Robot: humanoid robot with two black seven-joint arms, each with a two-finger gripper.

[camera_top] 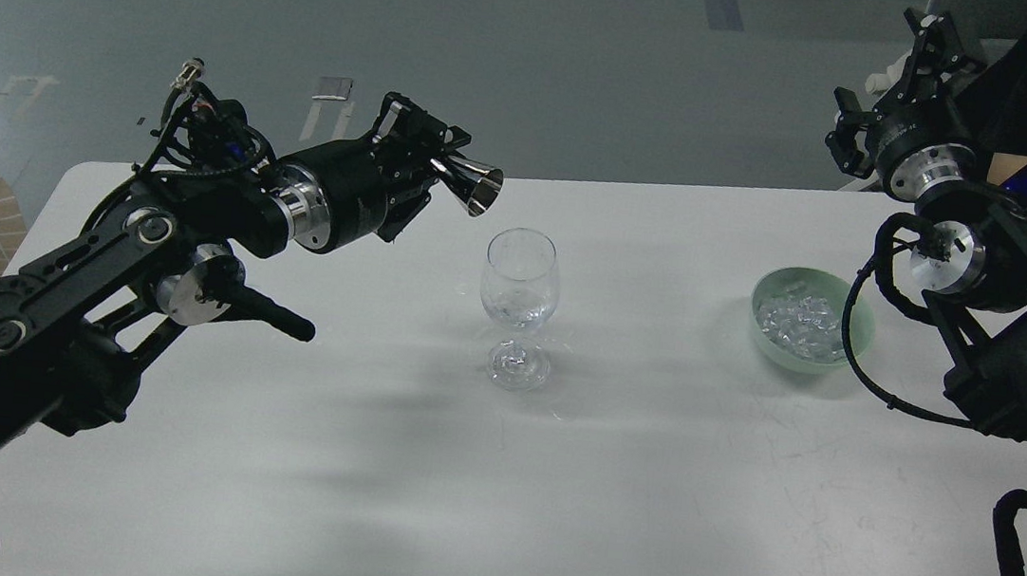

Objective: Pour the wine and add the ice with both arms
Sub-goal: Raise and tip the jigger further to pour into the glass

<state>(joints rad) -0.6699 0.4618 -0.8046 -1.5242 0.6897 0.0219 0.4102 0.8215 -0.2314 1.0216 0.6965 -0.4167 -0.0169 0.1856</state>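
Glass and bowl on the table
Wine glass [517, 306] stands mid-table [361, 463]; bowl [811, 319] of ice [801, 321] lies well right of it.

Our worktop [645, 493] is a plain white surface, faintly scuffed toward its right half, with soft grey shadows across the middle. Near its centre stands a clear wine glass [517, 306], upright on its foot, with a little colourless wine [518, 311] barely showing low in the bowl. At three o'clock from the glass, well apart, sits a pale green bowl [767, 341] holding a heap of small glinting ice [798, 320] cubes.
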